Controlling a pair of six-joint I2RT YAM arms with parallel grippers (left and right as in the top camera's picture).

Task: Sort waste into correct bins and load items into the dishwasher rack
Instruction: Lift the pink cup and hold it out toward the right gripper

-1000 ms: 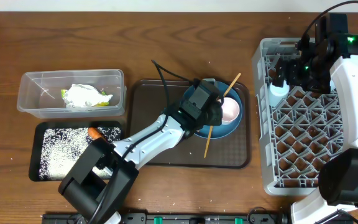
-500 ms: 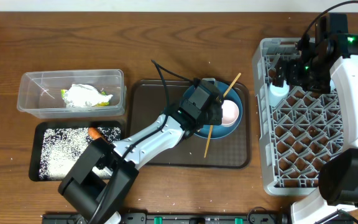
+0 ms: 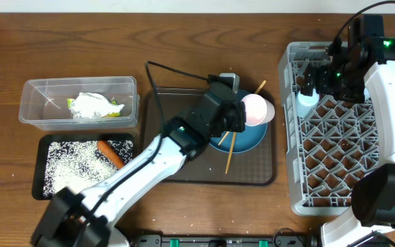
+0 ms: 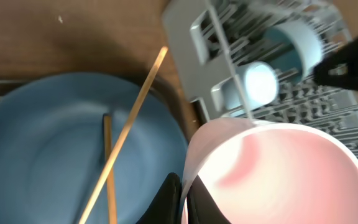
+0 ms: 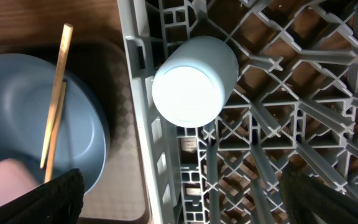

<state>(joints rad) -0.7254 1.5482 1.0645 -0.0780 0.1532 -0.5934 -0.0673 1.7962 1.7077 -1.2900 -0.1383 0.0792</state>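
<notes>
Clear tub (image 3: 33,103) holds crumpled wrapper (image 3: 94,106), black tray (image 3: 38,168) rice (image 3: 67,171) and carrot (image 3: 110,153), grey rack (image 3: 288,137) a blue cup (image 5: 194,81); left gripper (image 4: 182,196) clamps pink cup (image 4: 272,180), right gripper (image 5: 185,199) apart

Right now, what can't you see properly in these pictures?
- Pink cup: in the left wrist view, the bottom edge cuts it off, and it's blurry.
- Blue plate: overhead, the left arm covers its left side.
- Chopsticks: overhead, the cup hides part of them.
- Rack: overhead, the right arm covers its far corner and right side.
</notes>
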